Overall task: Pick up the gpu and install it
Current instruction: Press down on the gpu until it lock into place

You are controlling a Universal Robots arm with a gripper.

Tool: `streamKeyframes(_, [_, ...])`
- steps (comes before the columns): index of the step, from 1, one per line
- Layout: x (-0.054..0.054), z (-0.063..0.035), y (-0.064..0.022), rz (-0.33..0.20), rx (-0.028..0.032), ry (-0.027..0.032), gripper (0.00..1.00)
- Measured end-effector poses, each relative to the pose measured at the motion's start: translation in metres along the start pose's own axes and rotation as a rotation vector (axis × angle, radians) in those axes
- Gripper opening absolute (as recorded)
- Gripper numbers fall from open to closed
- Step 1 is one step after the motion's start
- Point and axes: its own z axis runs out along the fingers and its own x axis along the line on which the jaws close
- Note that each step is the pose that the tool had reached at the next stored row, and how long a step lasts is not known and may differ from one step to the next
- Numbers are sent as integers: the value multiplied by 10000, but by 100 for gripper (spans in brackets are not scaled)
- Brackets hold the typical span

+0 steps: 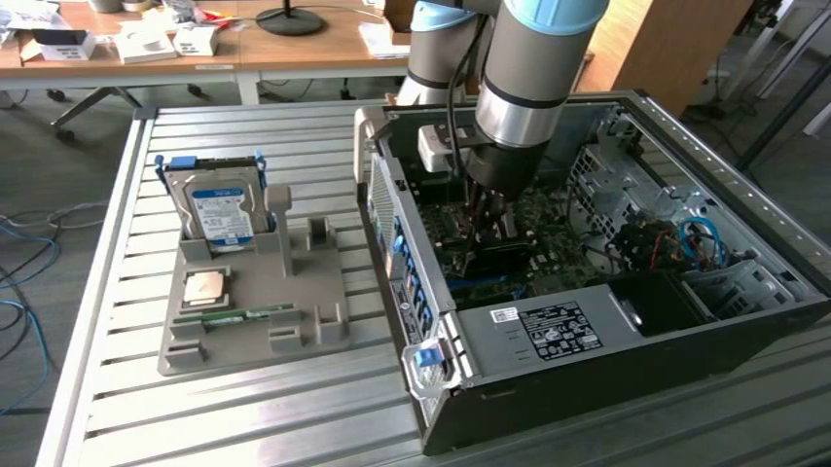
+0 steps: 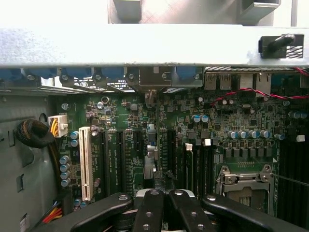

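Note:
My gripper [image 1: 488, 222] reaches down inside the open computer case [image 1: 727, 185], just above the green motherboard [image 2: 241, 121]. In the wrist view its black fingers [image 2: 150, 208] are shut together. The gpu [image 2: 150, 162] shows there edge-on as a thin strip running away from the fingertips. Its silvery end bracket [image 2: 150, 96] sits at the case's rear wall. The card stands upright over the dark expansion slots, between a white slot [image 2: 85, 164] and the memory slots. How deep it sits in a slot is hidden.
On the slatted table at the exterior view's left, a grey holder [image 1: 247, 336] carries a blue-labelled hard drive [image 1: 221, 209], a processor chip [image 1: 205, 288] and a green memory stick [image 1: 234, 316]. Cables [image 1: 695, 243] and the power supply [image 1: 559, 331] crowd the case. The processor socket [image 2: 246, 186] lies beside the gripper.

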Motion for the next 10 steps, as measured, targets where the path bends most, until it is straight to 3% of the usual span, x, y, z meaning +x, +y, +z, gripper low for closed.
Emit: streamKeyframes(10, [1, 9, 0, 0, -1, 1, 11])
